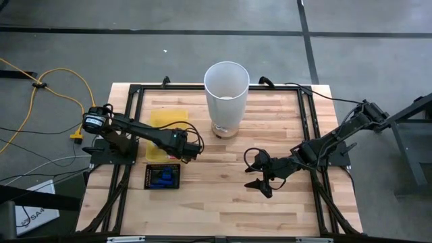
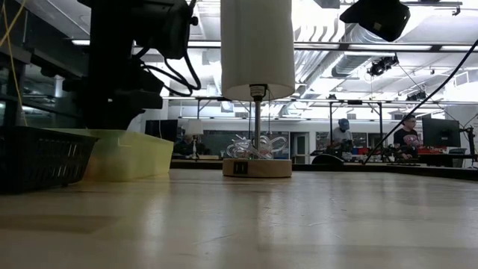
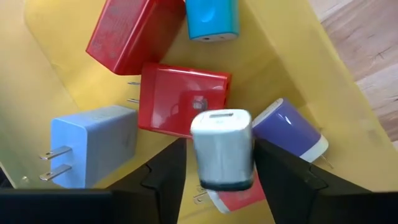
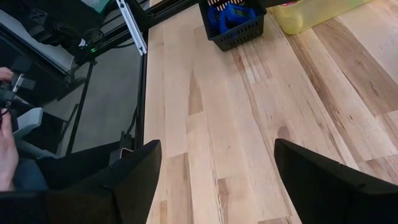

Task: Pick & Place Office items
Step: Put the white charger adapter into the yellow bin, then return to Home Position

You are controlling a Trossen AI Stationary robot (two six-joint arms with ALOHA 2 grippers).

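Note:
The office items are small plug-in chargers lying in the yellow tray: two red ones, a light blue one, a teal one and a purple-and-white one. My left gripper points down over the tray's near part. Between its fingers is held a white charger, raised above a red-and-white piece below. My right gripper hangs open over bare wood, right of the table's middle.
A black mesh tray holding blue pieces sits just near of the yellow tray. The tall white lamp stands on a wooden base at the far middle. People sit in the room behind the table; a hand shows beyond the table's edge.

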